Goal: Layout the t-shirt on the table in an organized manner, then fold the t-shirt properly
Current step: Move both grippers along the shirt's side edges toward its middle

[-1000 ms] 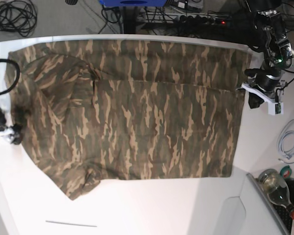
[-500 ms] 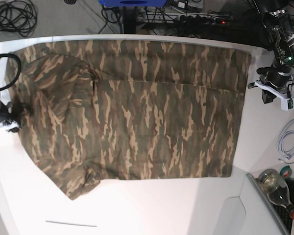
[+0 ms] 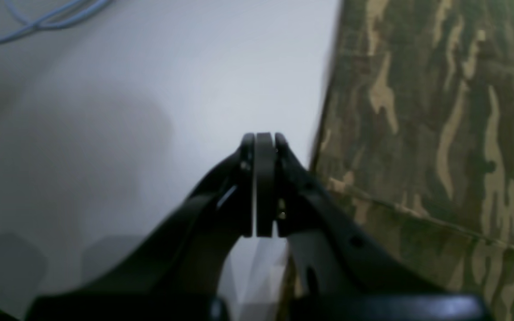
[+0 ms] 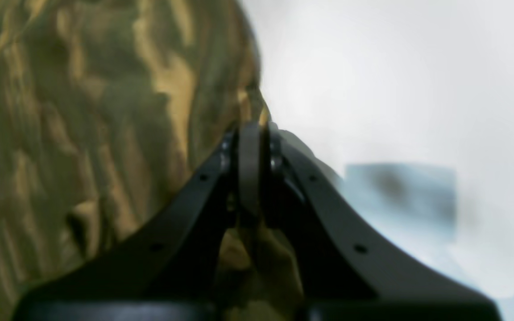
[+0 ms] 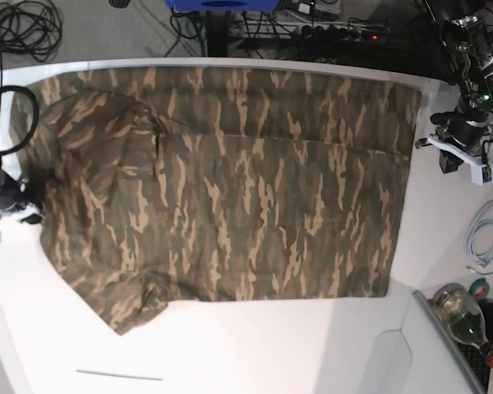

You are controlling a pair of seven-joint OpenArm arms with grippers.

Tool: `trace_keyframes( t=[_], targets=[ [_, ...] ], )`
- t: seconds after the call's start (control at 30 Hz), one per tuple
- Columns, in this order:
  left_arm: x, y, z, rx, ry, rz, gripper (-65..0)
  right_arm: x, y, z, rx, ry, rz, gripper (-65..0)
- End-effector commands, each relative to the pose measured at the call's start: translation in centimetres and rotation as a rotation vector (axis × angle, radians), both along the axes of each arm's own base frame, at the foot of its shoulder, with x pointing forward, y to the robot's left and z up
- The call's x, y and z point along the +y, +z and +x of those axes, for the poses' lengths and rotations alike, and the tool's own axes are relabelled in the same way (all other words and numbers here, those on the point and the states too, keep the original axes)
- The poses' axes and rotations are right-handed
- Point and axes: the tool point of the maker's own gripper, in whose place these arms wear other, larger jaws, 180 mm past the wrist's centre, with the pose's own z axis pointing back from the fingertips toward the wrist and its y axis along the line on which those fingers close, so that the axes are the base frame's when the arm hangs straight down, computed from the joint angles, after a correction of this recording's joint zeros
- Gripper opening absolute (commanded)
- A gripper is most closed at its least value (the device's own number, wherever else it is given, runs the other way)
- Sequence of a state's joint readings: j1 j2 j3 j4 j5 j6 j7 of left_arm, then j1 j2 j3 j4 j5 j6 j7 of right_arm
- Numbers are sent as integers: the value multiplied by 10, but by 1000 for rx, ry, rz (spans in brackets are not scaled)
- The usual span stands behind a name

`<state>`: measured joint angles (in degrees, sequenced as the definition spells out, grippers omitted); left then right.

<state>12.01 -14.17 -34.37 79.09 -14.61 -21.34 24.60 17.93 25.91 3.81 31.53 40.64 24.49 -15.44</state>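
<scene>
The camouflage t-shirt [image 5: 230, 189] lies spread flat on the white table [image 5: 271, 345], with a sleeve folded over at the upper left. My left gripper [image 5: 450, 160] is shut and empty over bare table, just right of the shirt's right edge. In the left wrist view its pads [image 3: 258, 142] press together beside the shirt [image 3: 440, 133]. My right gripper [image 5: 23, 212] is at the shirt's left edge. In the blurred right wrist view it [image 4: 250, 133] is shut over the shirt's edge [image 4: 83, 133]. A thin edge of cloth is between its pads.
A light blue cable [image 5: 485, 238] lies on the table at the right, also in the left wrist view [image 3: 38, 22]. A glass bottle [image 5: 464, 316] and a grey bin [image 5: 444, 353] are at the lower right. A black cable loop [image 5: 8, 123] hangs at the left.
My left arm drew back to the right, off the shirt's right edge, and then held still. My right gripper shifted a little up along the shirt's left edge. The shirt barely moved.
</scene>
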Motion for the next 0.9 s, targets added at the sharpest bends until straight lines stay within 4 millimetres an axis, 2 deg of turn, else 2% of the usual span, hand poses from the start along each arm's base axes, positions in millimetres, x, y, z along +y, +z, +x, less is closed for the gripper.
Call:
trace_keyframes(
  t=[0.0, 0.17, 0.43, 0.5, 0.63, 0.73, 0.83, 0.87],
  targets=[
    [6, 15, 9, -47, -6, 24, -650, -18, 26, 11, -70, -15, -21, -648],
    [6, 13, 9, -43, -6, 22, -650, -4, 52, -6, -107, 45, -19, -648],
    [8, 0, 10, -21, 18, -9, -650, 32, 80, -52, -89, 89, 16, -645],
    [8, 1, 12, -24, 19, -11, -650, 42, 79, -66, -72, 88, 31, -644],
    [8, 1, 14, -28, 19, -13, -650, 56, 61, -87, -22, 71, 77, -639],
    [8, 2, 15, -31, 17, -11, -650, 57, 46, -95, 32, 16, 106, -561],
    [9, 3, 15, -33, 18, -9, -650, 48, 53, -90, 23, -29, 97, -411],
    [10, 4, 15, -33, 21, -7, -650, 47, 60, -80, -2, -33, 93, -357]
  ],
)
